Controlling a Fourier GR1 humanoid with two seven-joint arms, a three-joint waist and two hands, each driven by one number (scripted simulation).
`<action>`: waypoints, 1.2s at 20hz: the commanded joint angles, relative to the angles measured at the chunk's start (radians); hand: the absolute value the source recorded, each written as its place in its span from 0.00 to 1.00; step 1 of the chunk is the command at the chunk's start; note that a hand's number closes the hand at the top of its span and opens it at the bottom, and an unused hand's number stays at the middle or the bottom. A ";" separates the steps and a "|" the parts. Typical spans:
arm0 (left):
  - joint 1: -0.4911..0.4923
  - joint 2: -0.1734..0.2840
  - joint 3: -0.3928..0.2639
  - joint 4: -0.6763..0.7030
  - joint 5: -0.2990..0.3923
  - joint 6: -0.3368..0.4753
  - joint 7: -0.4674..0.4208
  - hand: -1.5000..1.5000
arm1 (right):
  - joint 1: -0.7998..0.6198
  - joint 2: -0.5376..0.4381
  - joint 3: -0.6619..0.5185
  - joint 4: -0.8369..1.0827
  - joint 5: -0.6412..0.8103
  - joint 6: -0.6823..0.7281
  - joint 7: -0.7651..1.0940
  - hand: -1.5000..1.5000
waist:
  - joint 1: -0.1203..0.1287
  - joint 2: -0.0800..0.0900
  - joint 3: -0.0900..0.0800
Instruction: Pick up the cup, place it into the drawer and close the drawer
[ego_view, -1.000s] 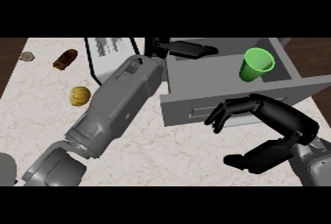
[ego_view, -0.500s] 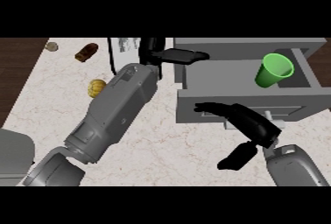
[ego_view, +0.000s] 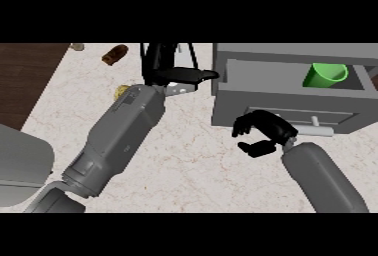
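The green cup (ego_view: 325, 75) stands upright inside the open grey drawer (ego_view: 280, 80), toward the drawer's right side, with no hand touching it. The drawer is pulled out from its grey cabinet at the upper right of the counter, and its front panel (ego_view: 288, 111) faces the robot, with a pale handle (ego_view: 316, 129) sticking out low on it.

The right hand (ego_view: 260, 133) is just in front of that panel, left of the handle, its fingers curled inward with the thumb below them and nothing held between them. Whether the fingers touch the panel cannot be told.

The left hand (ego_view: 179, 76) reaches up beside the drawer's left edge, thumb pointing toward it, fingers pointing away to the back and holding nothing.

On the marbled counter (ego_view: 192, 170), a brown object (ego_view: 114, 54) lies near the upper left, and a small yellow object (ego_view: 122, 91) peeks out beside the left forearm.
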 joint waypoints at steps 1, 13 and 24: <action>0.043 0.048 0.002 -0.058 0.001 -0.031 0.016 0.00 | -0.129 0.020 -0.053 0.265 0.028 -0.067 -0.119 1.00 | 0.027 0.007 0.003; 0.175 0.104 -0.022 -0.161 0.012 -0.124 0.063 0.00 | -0.409 -0.101 -0.300 0.533 -0.067 -0.174 -0.217 1.00 | 0.095 0.027 0.005; 0.201 0.160 -0.027 -0.210 0.017 -0.196 0.086 0.00 | -0.451 -0.162 -0.353 0.499 -0.136 -0.095 -0.189 1.00 | 0.146 0.036 0.004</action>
